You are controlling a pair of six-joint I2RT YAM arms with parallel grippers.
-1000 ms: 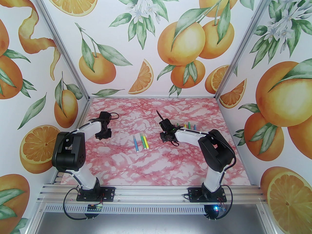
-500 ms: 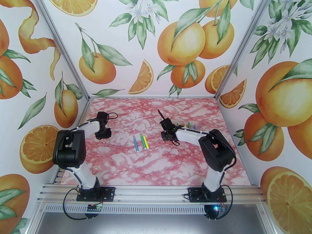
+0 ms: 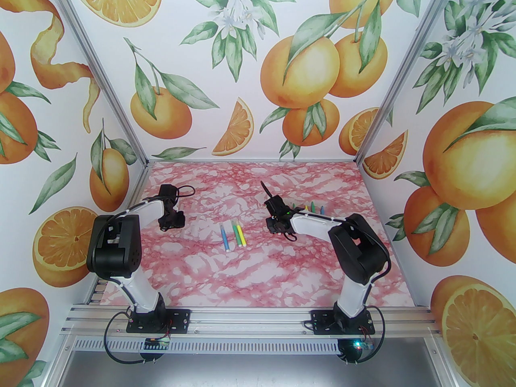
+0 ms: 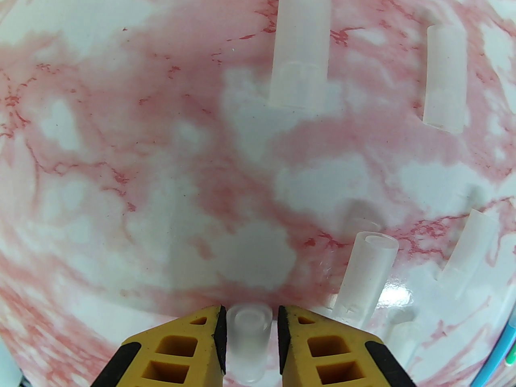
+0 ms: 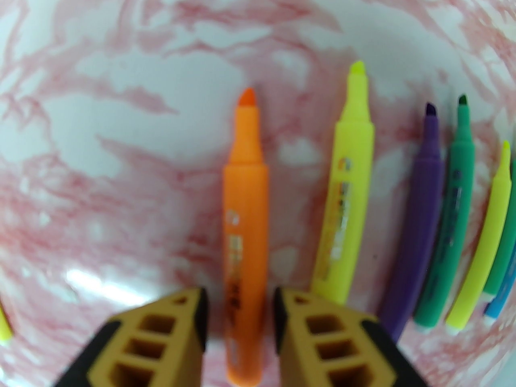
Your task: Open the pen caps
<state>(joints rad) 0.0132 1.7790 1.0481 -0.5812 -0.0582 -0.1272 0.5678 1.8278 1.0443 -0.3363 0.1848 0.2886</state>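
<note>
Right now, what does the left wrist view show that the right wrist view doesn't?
Left wrist alone: clear loose caps lying on the table, with one cap between the fingers of the left end effector. Right wrist alone: uncapped pens in a row, the orange pen between the open fingers of the right end effector, then a yellow pen, purple pen and green pen. Both: pink marbled table, yellow black-padded fingers.

Frosted translucent plastic pen caps (image 4: 299,46) on the glossy pink-marbled tabletop (image 4: 121,155), smooth opaque plastic pens (image 5: 246,216) on that tabletop, ribbed bare-metal rail (image 3: 250,317) along its near edge
</note>
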